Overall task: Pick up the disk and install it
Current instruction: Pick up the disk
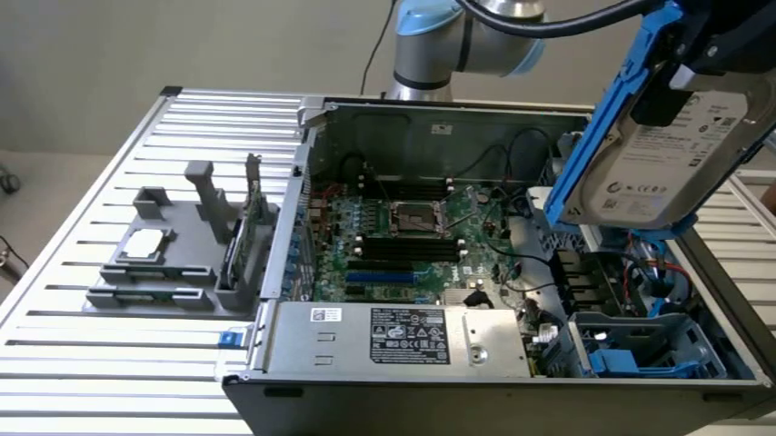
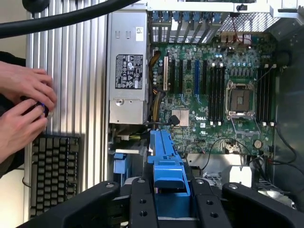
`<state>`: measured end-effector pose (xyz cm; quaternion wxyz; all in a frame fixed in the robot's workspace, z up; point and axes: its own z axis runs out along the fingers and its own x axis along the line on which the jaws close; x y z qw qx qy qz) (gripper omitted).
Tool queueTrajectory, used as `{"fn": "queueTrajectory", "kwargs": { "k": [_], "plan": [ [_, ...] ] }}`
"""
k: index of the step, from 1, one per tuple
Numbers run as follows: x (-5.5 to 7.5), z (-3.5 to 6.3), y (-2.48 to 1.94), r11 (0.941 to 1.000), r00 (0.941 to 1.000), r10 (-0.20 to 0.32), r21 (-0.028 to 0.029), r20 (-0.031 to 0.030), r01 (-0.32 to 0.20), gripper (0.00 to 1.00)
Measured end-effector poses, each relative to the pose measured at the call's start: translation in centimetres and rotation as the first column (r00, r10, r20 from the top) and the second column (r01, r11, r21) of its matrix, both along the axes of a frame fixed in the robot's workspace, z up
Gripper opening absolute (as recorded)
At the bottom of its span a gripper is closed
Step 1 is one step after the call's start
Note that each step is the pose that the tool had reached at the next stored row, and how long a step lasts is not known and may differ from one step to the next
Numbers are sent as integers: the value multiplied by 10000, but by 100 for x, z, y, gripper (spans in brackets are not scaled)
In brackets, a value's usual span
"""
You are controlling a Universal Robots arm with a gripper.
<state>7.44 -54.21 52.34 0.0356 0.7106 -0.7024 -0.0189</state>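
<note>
Open computer case (image 1: 437, 127) on worktop (image 1: 122, 381): motherboard (image 1: 412, 236), power supply (image 1: 401, 336) inside. Disk (image 1: 673, 154) above it, clamped between fingers (image 2: 141, 202).

Pincer (image 2: 172, 190) aloft, jaws clamped tight

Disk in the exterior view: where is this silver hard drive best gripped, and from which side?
Likely best: grip the flat silver metal hard drive across its two broad faces at its upper short end, from above, as the gripper does. It hangs near-upright, so its blue plastic carrier rails and lower end are free.
</note>
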Motion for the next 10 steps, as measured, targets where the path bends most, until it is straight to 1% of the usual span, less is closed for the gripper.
{"fn": "queueTrajectory", "kwargs": {
  "k": [3, 8, 10],
  "plan": [
    [33, -54, -66, 10000, 10000, 0, 0, 8, 0, 33],
    [65, -146, -186, 10000, 10000, 0, 1, 44, 0, 33],
    [78, -182, -228, 10000, 10000, 0, 1, 57, 0, 33]
  ]
}}
